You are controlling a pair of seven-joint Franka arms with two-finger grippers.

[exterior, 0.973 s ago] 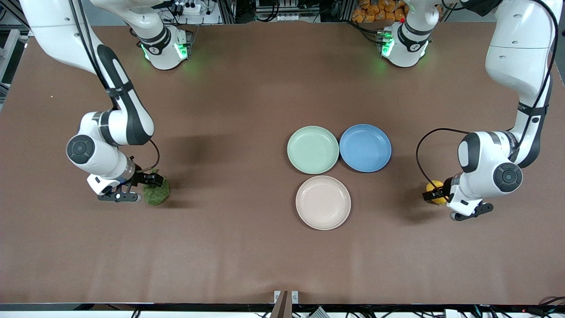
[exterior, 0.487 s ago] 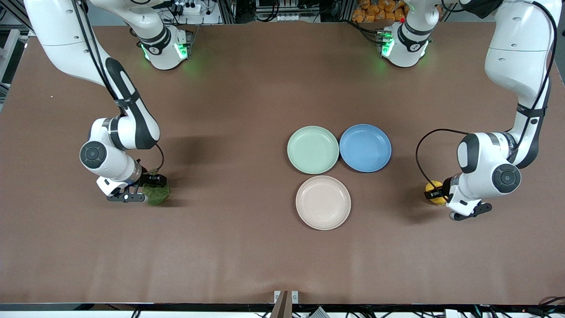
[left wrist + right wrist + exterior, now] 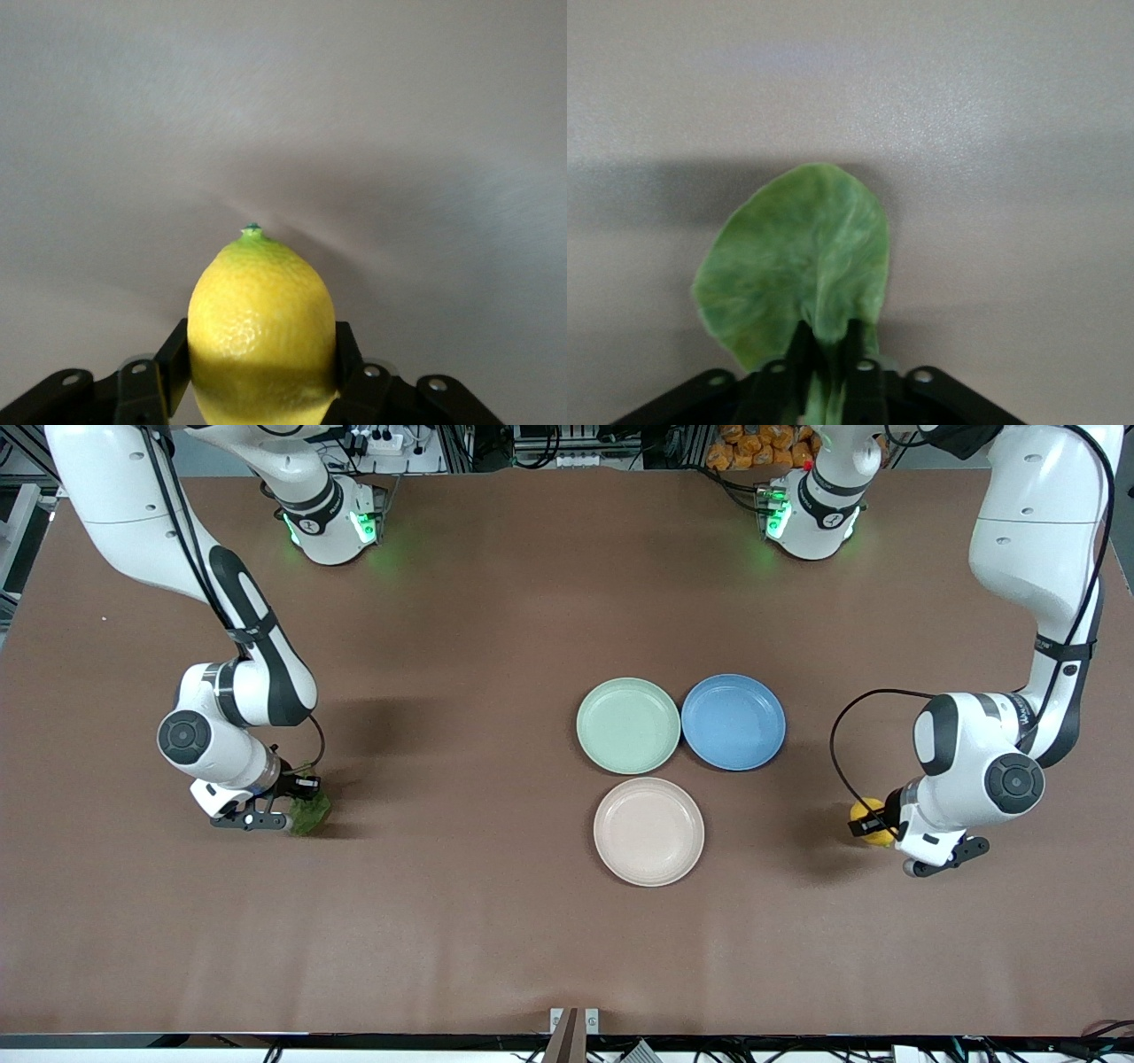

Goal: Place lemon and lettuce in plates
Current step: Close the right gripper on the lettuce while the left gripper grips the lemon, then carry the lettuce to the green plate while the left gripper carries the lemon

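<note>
The lemon (image 3: pixel 864 815) sits low at the left arm's end of the table (image 3: pixel 496 921), at about three o'clock from the three plates and well apart from them. The left gripper (image 3: pixel 873 824) is clamped on its sides; in the left wrist view its fingers (image 3: pixel 173 359) press the lower flanks of the lemon (image 3: pixel 262 328), the pointed tip facing away. The lettuce (image 3: pixel 310 813) lies at the right arm's end, at about nine o'clock from the plates. The right gripper (image 3: pixel 297 802) is pinched together on the stem end of the lettuce (image 3: pixel 797 270), the leaf fanning out past the fingers (image 3: pixel 855 350).

The mint plate (image 3: pixel 628 725) touches the blue plate (image 3: pixel 733 721); the beige plate (image 3: pixel 648 831) lies just nearer the camera, at six o'clock from the mint one. All are empty.

Risks: the round, smooth lemon may roll out of a low grip when lifted. The thin leaf, held only by its stem, could slip or tear. A drop aimed at the mint plate could land in the adjoining blue one.
</note>
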